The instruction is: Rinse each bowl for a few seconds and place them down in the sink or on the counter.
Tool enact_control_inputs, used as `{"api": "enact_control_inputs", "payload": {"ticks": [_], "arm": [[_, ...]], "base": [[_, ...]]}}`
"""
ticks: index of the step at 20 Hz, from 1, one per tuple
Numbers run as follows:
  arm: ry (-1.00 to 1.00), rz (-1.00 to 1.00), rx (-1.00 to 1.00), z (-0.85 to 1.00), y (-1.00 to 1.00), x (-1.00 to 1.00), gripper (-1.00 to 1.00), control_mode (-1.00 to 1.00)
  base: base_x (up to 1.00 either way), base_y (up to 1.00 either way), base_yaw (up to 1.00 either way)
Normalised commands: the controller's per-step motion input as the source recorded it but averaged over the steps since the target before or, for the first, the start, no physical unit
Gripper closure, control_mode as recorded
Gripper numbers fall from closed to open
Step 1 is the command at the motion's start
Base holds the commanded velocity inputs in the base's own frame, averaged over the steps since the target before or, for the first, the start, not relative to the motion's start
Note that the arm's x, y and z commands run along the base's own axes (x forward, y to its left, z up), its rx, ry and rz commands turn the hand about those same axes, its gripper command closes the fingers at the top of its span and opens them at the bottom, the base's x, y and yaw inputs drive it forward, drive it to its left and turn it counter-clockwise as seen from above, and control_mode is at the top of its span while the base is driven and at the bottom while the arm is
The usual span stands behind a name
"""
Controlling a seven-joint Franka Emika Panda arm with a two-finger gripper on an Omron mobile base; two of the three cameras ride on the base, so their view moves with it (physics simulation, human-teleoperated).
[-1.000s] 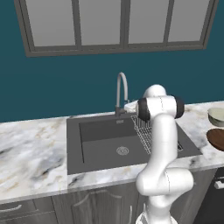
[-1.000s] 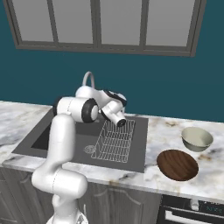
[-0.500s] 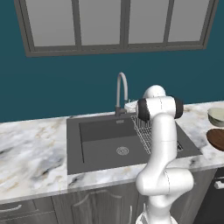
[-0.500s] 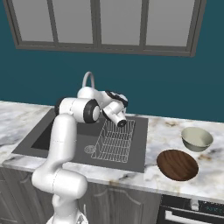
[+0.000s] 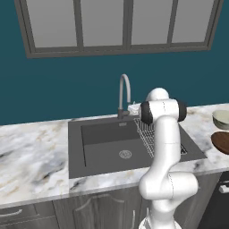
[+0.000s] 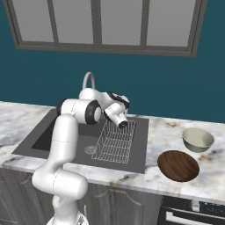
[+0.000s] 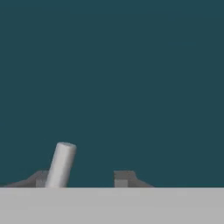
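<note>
While both bowls sit untouched on the counter (image 6: pixel 163 129) right of the sink (image 6: pixel 48 132), the cream bowl (image 6: pixel 198 139) behind the brown bowl (image 6: pixel 178 165), I judge I'm at the tap-opening step. My gripper (image 7: pixel 82 178) hangs behind the sink at the faucet (image 6: pixel 88 81), tips apart around a pale grey lever (image 7: pixel 61 164); whether they pinch it I cannot tell. Next, I'd need a gentle push on that lever, then a reach for a bowl.

- arm (image 6: pixel 66 145) rises at lower left of right base view, elbow bent, forearm reaching right.
- gripper (image 7: pixel 81 177) at bottom of hand view, fingertips apart.
</note>
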Motion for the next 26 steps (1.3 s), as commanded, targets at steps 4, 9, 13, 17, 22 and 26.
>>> {"api": "enact_control_inputs", "payload": {"ticks": [4,9,13,17,22,26], "arm": [[0.00,0.00,0.02,-0.41,-0.20,0.08,1.00,-1.00],[0.00,0.00,0.01,-0.38,-0.24,0.04,1.00,-1.00],[0.00,0.00,0.01,-0.28,-0.27,0.01,1.00,-1.00],[0.05,0.00,0.11,0.36,-0.24,-0.03,1.00,-1.00],[0.07,0.00,0.10,0.79,-0.20,-0.08,1.00,-1.00],[0.09,-0.01,0.08,0.75,-0.23,-0.05,1.00,-1.00]], "base": [[0.00,0.00,0.00],[0.00,0.00,0.00],[0.00,0.00,0.00],[0.00,0.00,0.00],[0.00,0.00,0.00],[0.00,0.00,0.00]]}}
